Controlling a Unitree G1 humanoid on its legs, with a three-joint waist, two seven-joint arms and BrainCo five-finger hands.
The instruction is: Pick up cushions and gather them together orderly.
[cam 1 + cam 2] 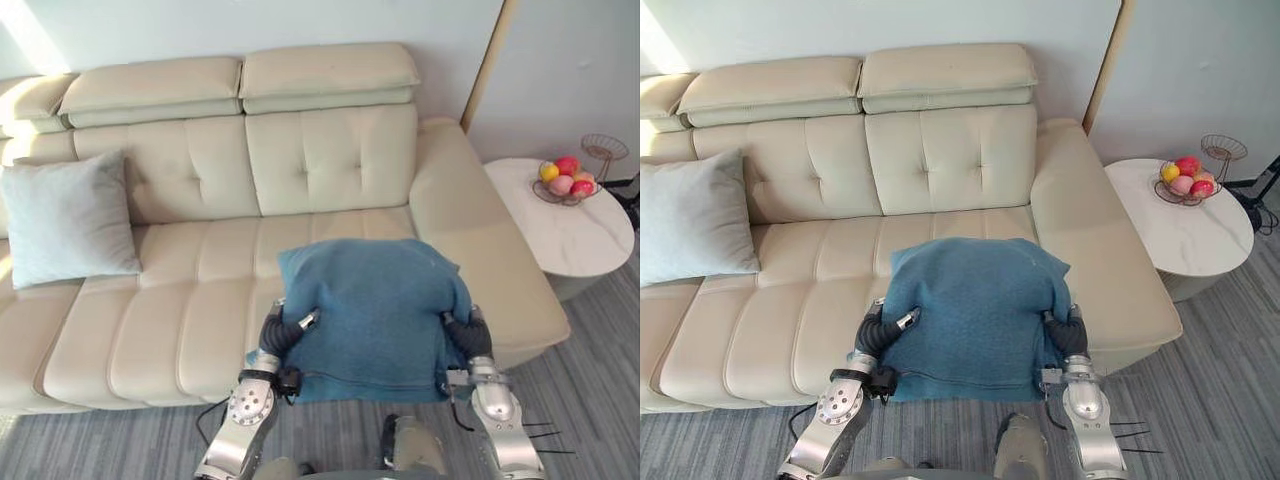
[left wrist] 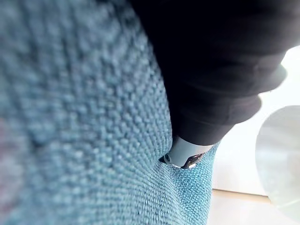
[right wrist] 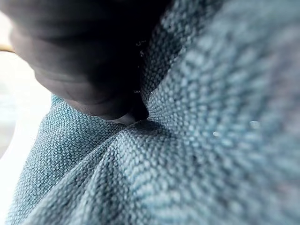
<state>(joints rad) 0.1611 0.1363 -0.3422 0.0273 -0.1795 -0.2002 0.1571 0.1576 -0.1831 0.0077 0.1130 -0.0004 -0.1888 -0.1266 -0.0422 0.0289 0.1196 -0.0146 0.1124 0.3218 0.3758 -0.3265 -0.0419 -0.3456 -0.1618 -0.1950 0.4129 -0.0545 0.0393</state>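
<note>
A blue knitted cushion (image 1: 375, 310) hangs over the front edge of the beige sofa (image 1: 200, 290), held between my two hands. My left hand (image 1: 283, 333) grips its left side, the thumb lying on top of the fabric; up close the weave (image 2: 70, 117) bunches against the dark cover (image 2: 211, 70). My right hand (image 1: 466, 335) is pressed into the right side, where the cloth (image 3: 211, 140) puckers around the cover (image 3: 84, 56). A pale grey cushion (image 1: 68, 218) leans upright against the backrest at the sofa's left end.
A round white side table (image 1: 575, 235) stands right of the sofa's arm, bearing a wire bowl of fruit (image 1: 565, 182) and a small wire basket (image 1: 604, 150). Grey striped floor runs along the sofa's front.
</note>
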